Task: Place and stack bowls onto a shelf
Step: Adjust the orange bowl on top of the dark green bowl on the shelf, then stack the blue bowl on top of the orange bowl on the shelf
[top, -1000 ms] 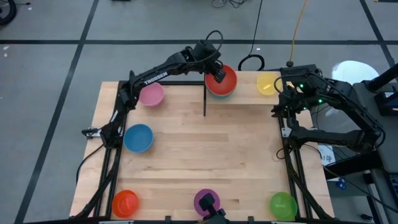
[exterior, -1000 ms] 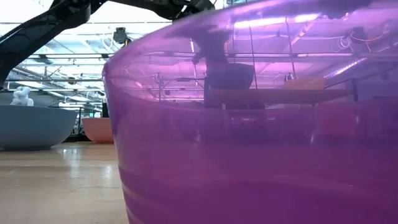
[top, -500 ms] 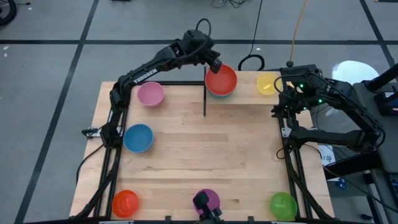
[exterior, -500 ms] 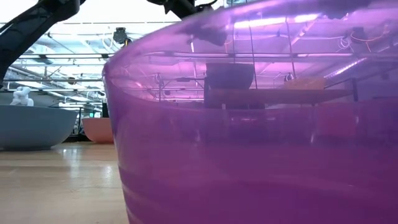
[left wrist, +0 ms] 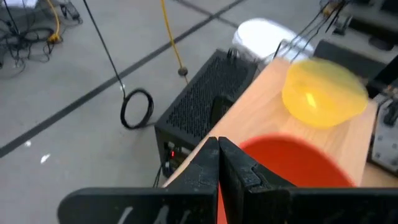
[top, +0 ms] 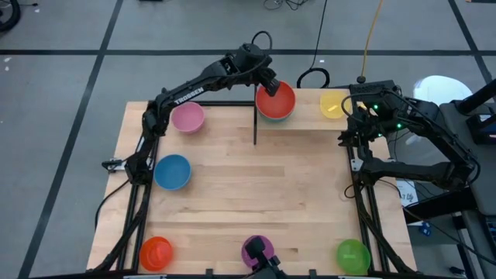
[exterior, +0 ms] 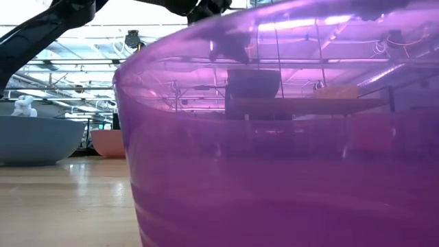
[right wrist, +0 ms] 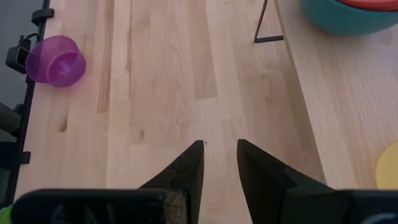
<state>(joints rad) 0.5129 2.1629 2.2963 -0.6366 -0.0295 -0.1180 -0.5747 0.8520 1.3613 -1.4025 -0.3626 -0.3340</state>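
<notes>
1. Change: 1 second ago the left hand [top: 270, 85] sat low on the red bowl [top: 277, 99]; half a second ago it was lifted back off the rim; now it is at the bowl's back-left rim again, arm slightly shifted. The red bowl has not moved.
2. Meaning: the red bowl looks placed, nested in the teal bowl [right wrist: 339, 18] on the shelf [top: 306, 120]. I judge the left hand is done with it and about to pull away for another bowl.
3. Left hand: clenched, fingers [left wrist: 219, 163] pressed together, holding nothing. It hangs at the red bowl's edge; contact cannot be told.
4. Right hand [right wrist: 219, 163]: parked over the tabletop [top: 256, 186] at the right side, fingers parted, empty.
5. Bowls: yellow [top: 335, 104] is on the shelf beside the red. Pink [top: 187, 118], blue [top: 172, 171], orange [top: 156, 253], purple [top: 257, 251] and green [top: 353, 255] are on the tabletop, well apart.
6. Progress: 3 bowls on the shelf, 5 left.
</notes>
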